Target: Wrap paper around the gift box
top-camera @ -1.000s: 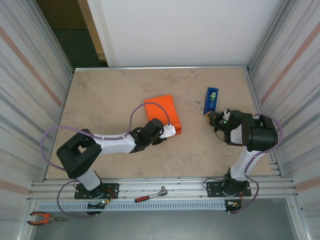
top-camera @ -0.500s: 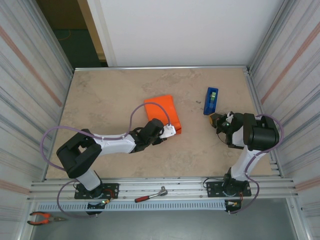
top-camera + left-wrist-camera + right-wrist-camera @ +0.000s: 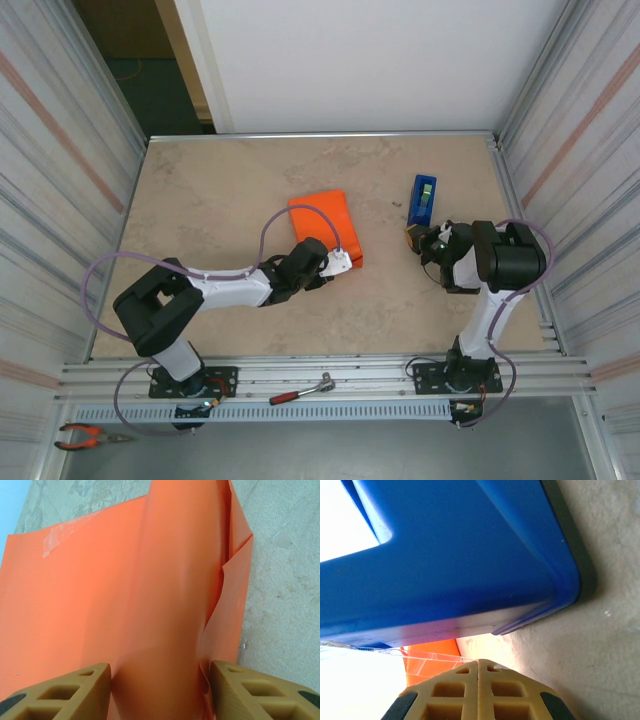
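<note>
The orange paper (image 3: pixel 322 218) lies folded over the gift box, which is hidden under it and shows as a raised ridge (image 3: pixel 170 595) in the left wrist view. My left gripper (image 3: pixel 160 680) straddles that ridge at its near end. Both fingers press against the paper-covered sides, so it is part open around the wrapped box (image 3: pixel 343 255). My right gripper (image 3: pixel 412 238) is shut just below the blue tape dispenser (image 3: pixel 422 200). In the right wrist view a clear tape strip (image 3: pixel 395 652) runs from the left into the closed fingertips of my right gripper (image 3: pixel 478 662).
A piece of clear tape (image 3: pixel 60 535) is stuck on the paper's far left corner. A red-handled wrench (image 3: pixel 300 390) and pliers (image 3: pixel 85 435) lie on the rail in front of the arm bases. Corrugated metal walls (image 3: pixel 70 170) close in both sides of the table.
My right gripper has shifted a little to the left, staying shut beside the dispenser. The left arm and the wrapped box have not moved.
</note>
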Robot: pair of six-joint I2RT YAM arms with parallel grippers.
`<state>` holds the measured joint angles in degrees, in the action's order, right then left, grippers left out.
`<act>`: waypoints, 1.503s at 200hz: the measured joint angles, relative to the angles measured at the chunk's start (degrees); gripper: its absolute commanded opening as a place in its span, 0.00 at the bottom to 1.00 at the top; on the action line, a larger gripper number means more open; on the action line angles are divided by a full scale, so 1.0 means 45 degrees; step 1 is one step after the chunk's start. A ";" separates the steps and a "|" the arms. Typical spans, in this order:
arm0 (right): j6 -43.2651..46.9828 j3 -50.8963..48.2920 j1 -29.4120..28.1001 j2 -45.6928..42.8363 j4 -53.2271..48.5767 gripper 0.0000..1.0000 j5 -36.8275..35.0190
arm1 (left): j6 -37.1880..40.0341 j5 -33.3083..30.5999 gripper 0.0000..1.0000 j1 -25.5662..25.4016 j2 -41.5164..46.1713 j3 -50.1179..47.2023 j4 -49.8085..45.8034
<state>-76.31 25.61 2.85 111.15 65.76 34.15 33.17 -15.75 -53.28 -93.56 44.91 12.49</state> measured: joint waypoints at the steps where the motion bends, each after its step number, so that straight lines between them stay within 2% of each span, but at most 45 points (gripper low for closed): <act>1: 0.0000 0.0000 0.0000 0.0000 0.0005 0.00 -0.0005 | 0.0000 0.0000 0.53 0.0000 0.0000 0.0000 -0.0005; 43: 0.0019 -0.0330 0.0170 -0.0291 -0.0102 0.00 0.0053 | 0.0000 0.0000 0.53 0.0000 0.0000 0.0000 0.0000; 112: 0.1005 -0.0636 0.1141 -0.2351 -0.3264 0.00 0.0437 | -0.0005 -0.0005 0.53 0.0000 0.0000 0.0000 0.0000; 184: 0.1671 -0.0583 0.1593 -0.3152 -0.4629 0.00 0.0738 | 0.0000 -0.0005 0.53 0.0000 0.0000 0.0000 0.0000; 243: 0.2628 -0.0510 0.1622 -0.4575 -0.6518 0.00 0.0612 | 0.0000 -0.0005 0.53 0.0000 0.0000 0.0000 0.0000; 300: 0.3089 -0.0136 0.1535 -0.3973 -0.6795 0.00 0.0374 | 0.0000 -0.0005 0.53 0.0000 0.0000 0.0000 0.0000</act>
<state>-62.41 24.99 9.76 93.27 35.18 35.83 33.17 -15.77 -53.28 -93.56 44.91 12.49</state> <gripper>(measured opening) 0.042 0.529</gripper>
